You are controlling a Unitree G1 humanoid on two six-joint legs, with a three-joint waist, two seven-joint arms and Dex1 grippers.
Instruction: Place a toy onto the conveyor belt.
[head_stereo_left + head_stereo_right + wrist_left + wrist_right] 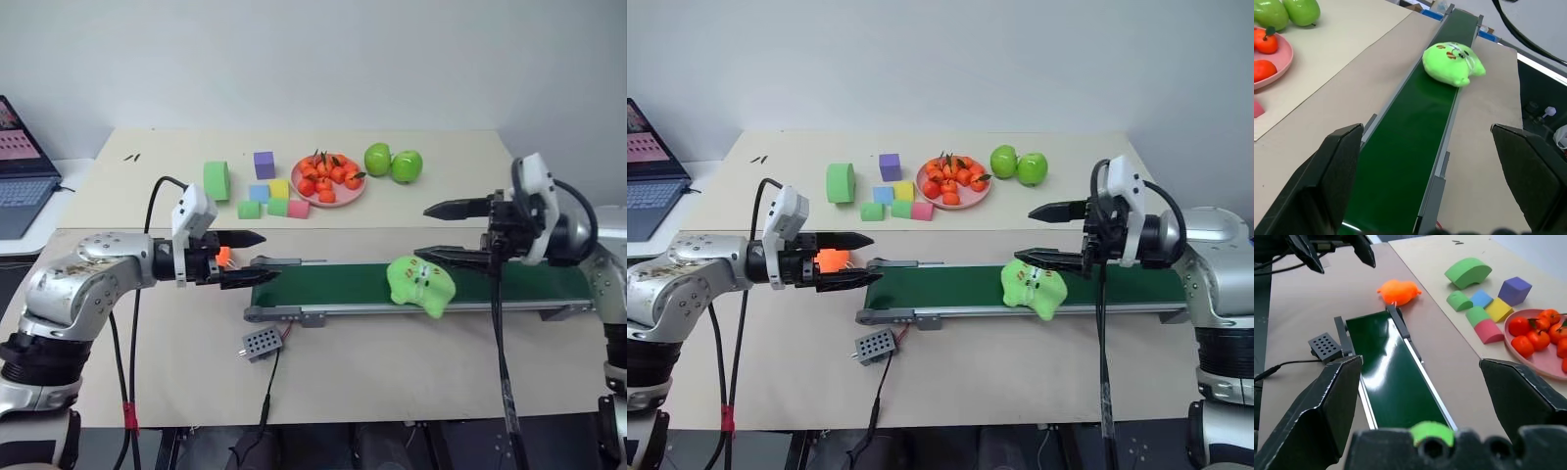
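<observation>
The lime-green toy (pixel 421 285) lies on the dark green conveyor belt (pixel 333 286), toward its right half, and bulges over the near side rail. My right gripper (pixel 423 233) hangs open and empty just above and behind the toy, its lower finger close to the toy's top. At the belt's left end my left gripper (pixel 266 257) is open and empty, pointing along the belt. The left wrist view looks down the belt (pixel 1410 142) to the toy (pixel 1452 62).
An orange plush toy (pixel 831 260) lies on the table behind the left gripper. A grey control box (pixel 262 343) sits in front of the belt's left end. Farther back are foam blocks (pixel 260 191), a pink plate (pixel 350 197) of tangerines, two green apples (pixel 392 164), and a laptop (pixel 20 166) at far left.
</observation>
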